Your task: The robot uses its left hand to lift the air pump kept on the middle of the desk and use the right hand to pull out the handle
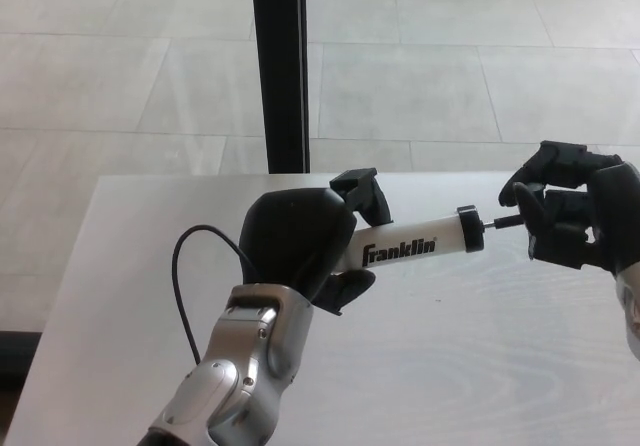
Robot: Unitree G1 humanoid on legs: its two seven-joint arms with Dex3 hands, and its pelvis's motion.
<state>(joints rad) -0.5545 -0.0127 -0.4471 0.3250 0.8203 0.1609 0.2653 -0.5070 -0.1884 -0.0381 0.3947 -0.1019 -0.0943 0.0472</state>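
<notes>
Both of my hands are on the air pump [405, 249], which sits at the middle of the frame, lifted above the pale wooden desk [450, 366] and lying nearly level, its right end tipped a little upward. My left hand [298, 241], left of centre, is wrapped around the pump's left portion: the rounded back of the hand faces the camera and hides most of that end, my thumb curls under the white barrel, and one fingertip shows above it near the black fitting that sticks up at the top of my grip. The white barrel with the word "Franklin" printed on it runs out to the right of my fingers and ends in a black collar. From that collar a thin dark rod [499, 223] leads right into my right hand [570, 216], at the right edge of the frame. The fingers of that hand are folded together around the pump's handle, which is almost wholly hidden inside them, so I cannot make out its shape. A short stretch of rod shows between the collar and my right fingers. A black cable [180, 276] loops out from my left wrist at lower left. Beyond the desk's far edge lies tiled floor [450, 66], with a dark vertical post [279, 66] at upper centre.
</notes>
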